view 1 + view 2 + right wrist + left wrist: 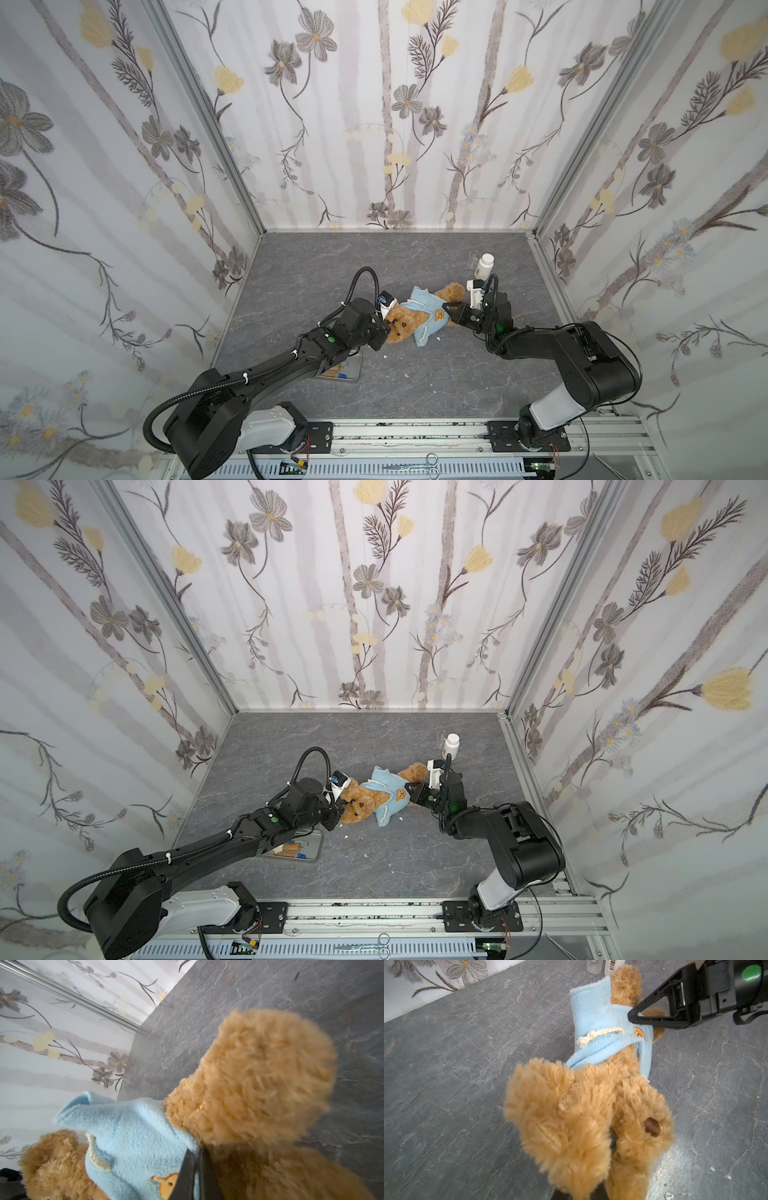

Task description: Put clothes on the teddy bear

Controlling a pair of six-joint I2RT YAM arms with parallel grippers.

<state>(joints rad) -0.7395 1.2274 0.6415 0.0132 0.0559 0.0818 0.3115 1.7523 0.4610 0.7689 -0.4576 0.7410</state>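
Observation:
The golden-brown teddy bear (401, 328) (359, 808) lies on the grey table, head to the left and legs to the right. A light blue shirt (428, 316) (388, 798) covers its torso, and one empty sleeve (591, 1001) sticks up. My left gripper (384, 328) (340, 808) is shut on the fur of the bear's head (581, 1115), with its fingers buried in the plush. My right gripper (446, 309) (196, 1159) is shut on the shirt's lower hem (135, 1136), next to the orange emblem and against the bear's leg (259, 1076).
A white bottle (484, 266) and a small clear cup (473, 257) stand just behind the right gripper. A metal tray (351, 368) with small items lies under the left arm. Scissors (415, 467) rest on the front rail. Floral walls enclose three sides.

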